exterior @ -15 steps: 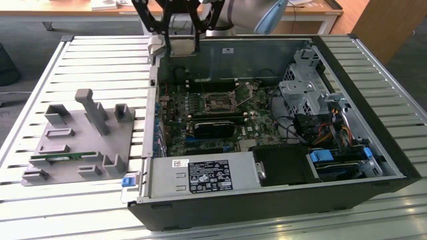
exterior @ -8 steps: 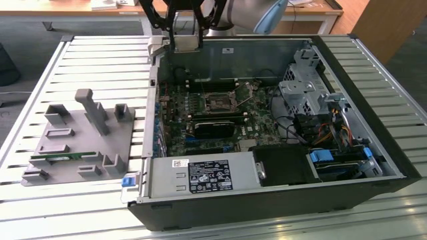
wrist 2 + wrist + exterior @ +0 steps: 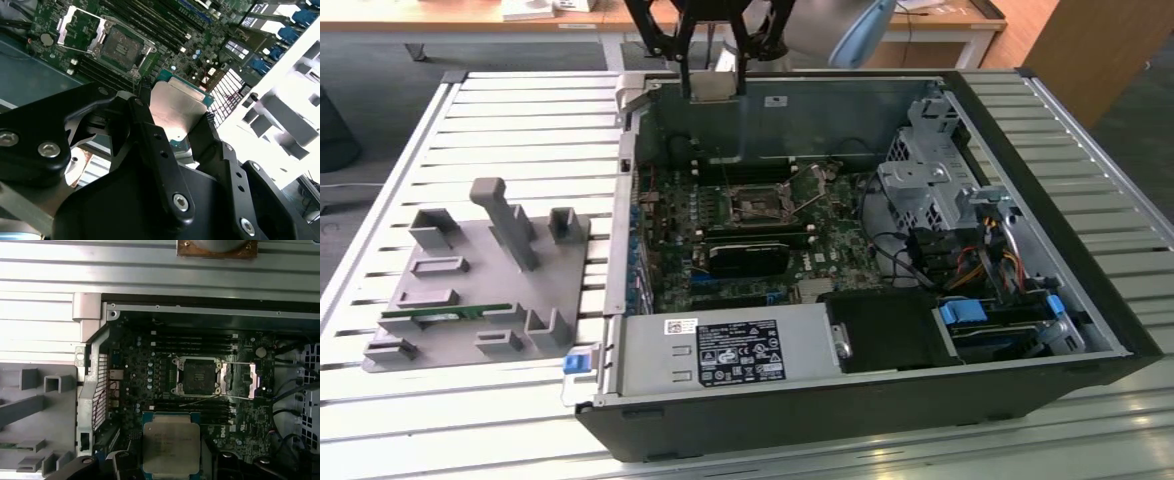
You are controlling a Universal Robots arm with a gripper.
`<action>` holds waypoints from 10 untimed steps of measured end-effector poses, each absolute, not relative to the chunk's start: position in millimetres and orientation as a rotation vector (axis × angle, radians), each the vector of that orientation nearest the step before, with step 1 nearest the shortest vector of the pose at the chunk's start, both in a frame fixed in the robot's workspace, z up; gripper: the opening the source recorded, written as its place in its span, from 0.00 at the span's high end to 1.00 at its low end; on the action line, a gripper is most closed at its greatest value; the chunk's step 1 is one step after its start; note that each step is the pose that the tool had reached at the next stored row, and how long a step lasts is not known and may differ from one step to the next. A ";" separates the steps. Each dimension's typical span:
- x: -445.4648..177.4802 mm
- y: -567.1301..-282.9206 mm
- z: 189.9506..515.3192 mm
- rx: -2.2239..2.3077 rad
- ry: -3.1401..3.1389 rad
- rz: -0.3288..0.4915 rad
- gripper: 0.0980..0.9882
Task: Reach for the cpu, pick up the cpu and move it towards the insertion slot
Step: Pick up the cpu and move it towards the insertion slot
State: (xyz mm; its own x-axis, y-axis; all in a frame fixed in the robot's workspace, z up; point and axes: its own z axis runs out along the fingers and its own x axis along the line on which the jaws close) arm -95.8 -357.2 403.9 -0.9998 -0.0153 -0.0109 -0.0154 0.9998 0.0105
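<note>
My gripper (image 3: 711,72) hangs above the far wall of the open computer case, shut on the cpu (image 3: 711,89), a flat silver square with a pale rim. In the second wrist view the cpu (image 3: 177,107) sits clamped between the two black fingers (image 3: 150,125), its metal top facing the camera. In the first wrist view the cpu (image 3: 171,447) is held over the motherboard, short of the insertion slot (image 3: 199,376). The insertion slot (image 3: 754,205) (image 3: 120,47) is a silver-framed square socket with a dark centre and its metal frame swung open beside it.
The open case (image 3: 1067,200) lies on a slatted metal table (image 3: 520,120). Inside are a black block (image 3: 747,256), a power supply (image 3: 720,352), a drive cage (image 3: 927,185) and cables (image 3: 974,255). At the exterior view's left, a grey holder tray (image 3: 460,290) carries a green memory stick (image 3: 447,313).
</note>
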 end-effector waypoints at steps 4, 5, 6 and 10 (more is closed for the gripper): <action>-79.1 -354.9 397.9 -0.024 3.131 0.017 0.50; -74.6 -354.4 396.3 -0.024 3.131 0.017 0.50; -70.3 -353.8 394.7 -0.024 3.131 0.017 0.50; -56.6 -347.2 390.3 -0.024 3.131 0.017 0.50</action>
State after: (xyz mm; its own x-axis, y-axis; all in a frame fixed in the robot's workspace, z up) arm -56.6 -347.2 390.3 -0.9998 -0.0151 -0.0106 -0.0152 0.9998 0.0105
